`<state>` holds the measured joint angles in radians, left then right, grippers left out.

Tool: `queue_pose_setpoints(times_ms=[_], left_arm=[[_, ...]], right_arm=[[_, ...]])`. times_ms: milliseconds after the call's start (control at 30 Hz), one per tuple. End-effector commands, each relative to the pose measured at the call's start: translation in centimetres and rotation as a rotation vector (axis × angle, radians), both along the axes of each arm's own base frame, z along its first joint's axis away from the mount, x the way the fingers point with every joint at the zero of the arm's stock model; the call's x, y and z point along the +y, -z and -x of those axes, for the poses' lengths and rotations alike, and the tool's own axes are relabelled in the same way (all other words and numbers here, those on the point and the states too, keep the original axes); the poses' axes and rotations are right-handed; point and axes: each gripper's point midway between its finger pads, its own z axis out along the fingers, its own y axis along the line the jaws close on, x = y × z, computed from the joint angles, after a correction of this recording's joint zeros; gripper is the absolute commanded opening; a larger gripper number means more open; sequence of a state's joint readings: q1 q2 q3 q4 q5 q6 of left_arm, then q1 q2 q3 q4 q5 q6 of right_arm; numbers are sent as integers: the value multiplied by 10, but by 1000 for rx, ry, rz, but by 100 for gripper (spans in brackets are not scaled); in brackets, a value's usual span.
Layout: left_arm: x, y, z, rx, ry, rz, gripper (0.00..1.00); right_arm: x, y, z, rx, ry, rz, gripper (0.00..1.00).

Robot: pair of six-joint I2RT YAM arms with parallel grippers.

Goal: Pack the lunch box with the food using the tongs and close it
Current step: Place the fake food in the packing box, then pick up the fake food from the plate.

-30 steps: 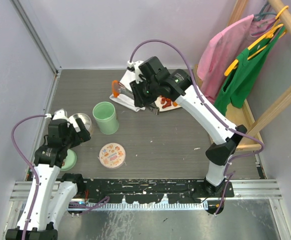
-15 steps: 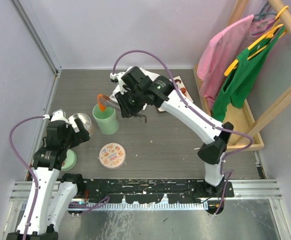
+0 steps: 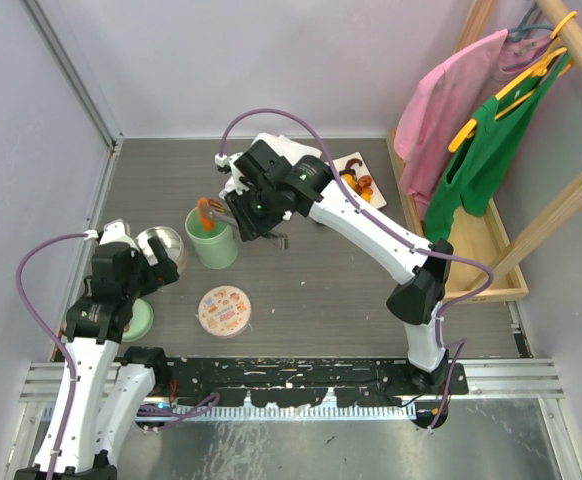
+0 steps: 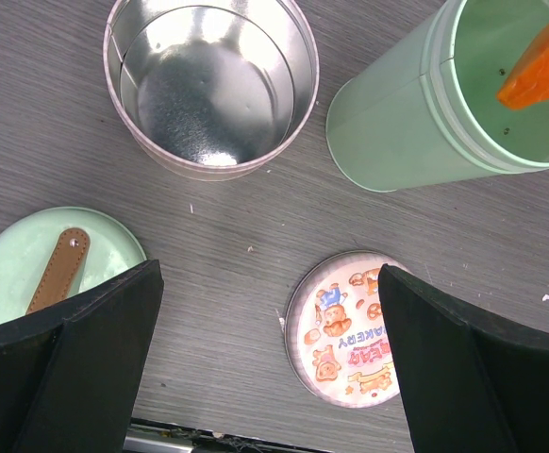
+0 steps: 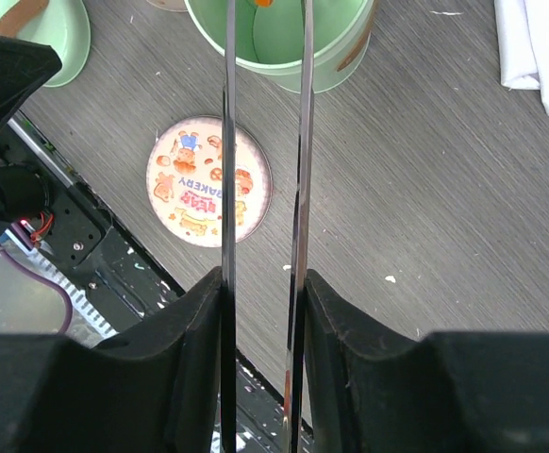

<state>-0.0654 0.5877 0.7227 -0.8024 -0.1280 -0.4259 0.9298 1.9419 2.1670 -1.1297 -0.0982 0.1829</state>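
In the right wrist view, the right gripper (image 5: pixel 263 321) is pinched narrow on the tongs (image 5: pixel 227 151), its fingers pressing both thin arms. The arms run up to the green tub (image 5: pixel 284 52), where an orange piece (image 5: pixel 263 3) shows between them at the mouth. A printed lid (image 5: pixel 208 179) lies just on the near side of the tub.

In the left wrist view, the left gripper (image 4: pixel 267 311) is spread wide and holds nothing. A steel bowl (image 4: pixel 208 85) stands just left of the tub, and the mint-green lid (image 4: pixel 53 269) lies farther left.

In the top view, the food (image 3: pixel 356 182) sits on a plate well to the right of the tub.

The step looks like dropping a piece in. The next move calls for easing the squeeze with the tips over the mouth. More food is left to carry, and the box is not yet closed.
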Motion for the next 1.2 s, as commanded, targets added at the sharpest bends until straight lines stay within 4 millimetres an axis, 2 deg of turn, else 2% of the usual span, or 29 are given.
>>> queue_pose_setpoints(times_ms=[0,67,300,400,500,567,700,800,933,1167], left_arm=[[2,-12,-7,-52,-3,-14,98],[2,-11,-7,-48,-3,-14,98],[1,-11,-7,-46,0,-12,98],[1,-10,-7,-45,1,-12,98],[0,-9,-8,-42,7,-7,98],[-1,-9,-8,-38,12,-4,98],[-3,-7,-9,-30,17,2,98],[-3,-6,-9,-25,18,2,98],[-4,-6,-9,-23,22,5,98],[-3,-6,-9,-20,17,1,98]], right_arm=[[5,-43,0,-79,-3,-115,42],[3,-49,1,-89,3,-123,47],[-8,-65,-1,-134,36,-133,49],[-27,-80,-10,-212,110,-118,48],[-64,-82,-29,-277,233,-55,48],[-92,-73,-42,-263,307,-17,48],[-154,-36,-61,-209,448,89,47],[-185,-11,-71,-165,491,124,47],[-202,12,-83,-138,494,185,48],[-194,35,-119,-128,447,264,48]])
